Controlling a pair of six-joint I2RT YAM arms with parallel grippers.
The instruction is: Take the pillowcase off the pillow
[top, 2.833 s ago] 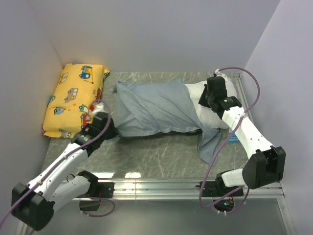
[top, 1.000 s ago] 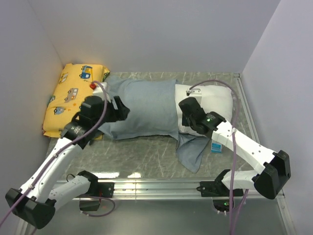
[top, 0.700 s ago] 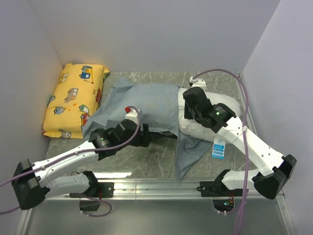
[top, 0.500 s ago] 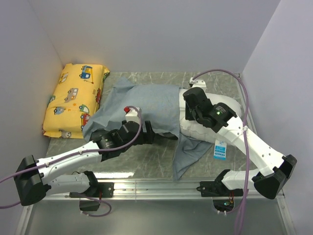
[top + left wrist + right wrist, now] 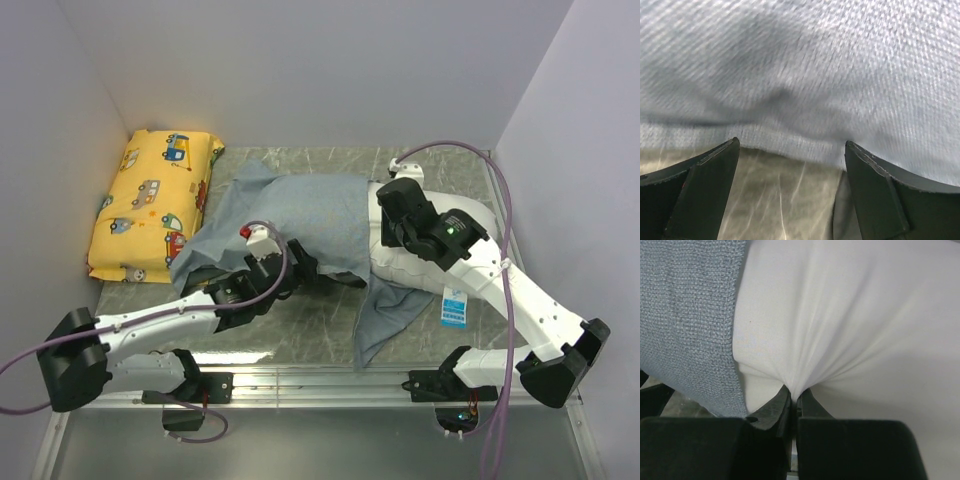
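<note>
The right fingers (image 5: 774, 412) clamp a fold of the pillow (image 5: 850, 315) at the right of the desk (image 5: 300, 325) as an anchor, while the left fingers (image 5: 705, 190) stand spread at the near hem of the pillowcase (image 5: 300, 210), which covers the pillow's left part.

Pale walls (image 5: 300, 70) — marbled, perhaps stone, table (image 5: 310, 325).

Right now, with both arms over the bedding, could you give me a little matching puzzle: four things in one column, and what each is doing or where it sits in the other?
Things:
1. left gripper
2. right gripper
3. yellow pillow
4. pillowcase

States or places:
A. shut, pinching the white pillow
B. lying in the far left corner, against the wall
C. open, at the near edge of the grey cloth
D. covering the left part of the white pillow

Pairs: 1-C, 2-A, 3-B, 4-D
</note>
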